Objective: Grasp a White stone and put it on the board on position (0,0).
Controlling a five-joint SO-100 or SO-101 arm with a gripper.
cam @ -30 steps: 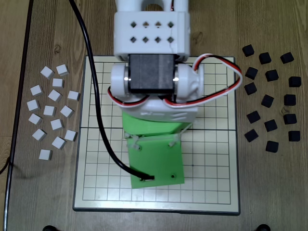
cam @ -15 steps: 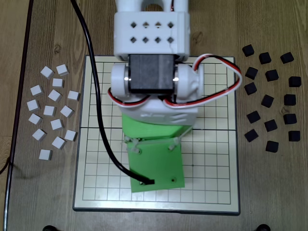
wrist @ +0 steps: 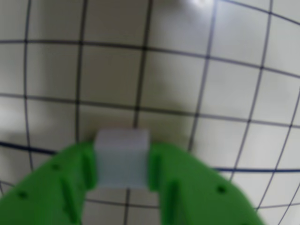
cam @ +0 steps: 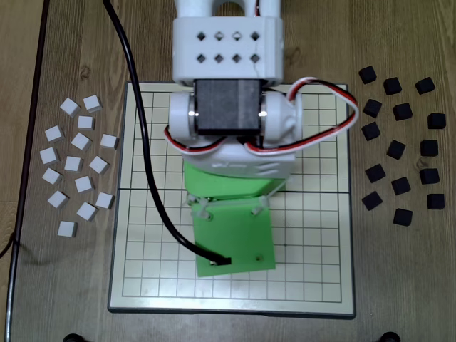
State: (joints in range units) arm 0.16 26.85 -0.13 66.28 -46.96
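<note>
Worktop [cam: 71, 43] of wood grain carries the board [cam: 313, 235], with loose white blocks [cam: 78, 160] to its left and black blocks [cam: 402, 142] to its right in the fixed view. Above the board's middle the white and green arm [cam: 228, 142] hides the centre crossings, and a black cable [cam: 146, 164] crosses the grid. In the wrist view the green tool [wrist: 123, 161] is closed on the White stone [wrist: 122, 157], one finger [wrist: 79, 176] touching each side (the stone sits between the fingertips). Behind the stone, the board's [wrist: 187, 70] thick dark seam line [wrist: 243, 169] runs left to right.
</note>
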